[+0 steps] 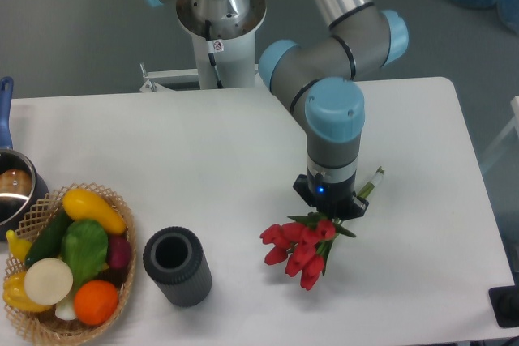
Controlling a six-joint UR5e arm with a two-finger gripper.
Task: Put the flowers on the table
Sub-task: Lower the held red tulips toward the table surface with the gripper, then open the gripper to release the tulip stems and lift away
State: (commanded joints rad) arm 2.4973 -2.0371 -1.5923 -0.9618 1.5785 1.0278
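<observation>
The flowers [302,249], red tulip buds with green leaves, are low over the white table [203,151] right of centre. Their pale green stems [371,181] stick out to the upper right. My gripper [331,204] points straight down onto the bunch where leaves meet stems. The wrist body hides its fingers, so I cannot tell whether they are shut on the stems. I cannot tell whether the buds rest on the table or hang just above it.
A dark ribbed cylindrical vase [178,266] stands empty left of the flowers. A wicker basket [122,208] of vegetables sits at the front left. A pot [12,188] is at the left edge. The robot base [219,14] stands behind the table.
</observation>
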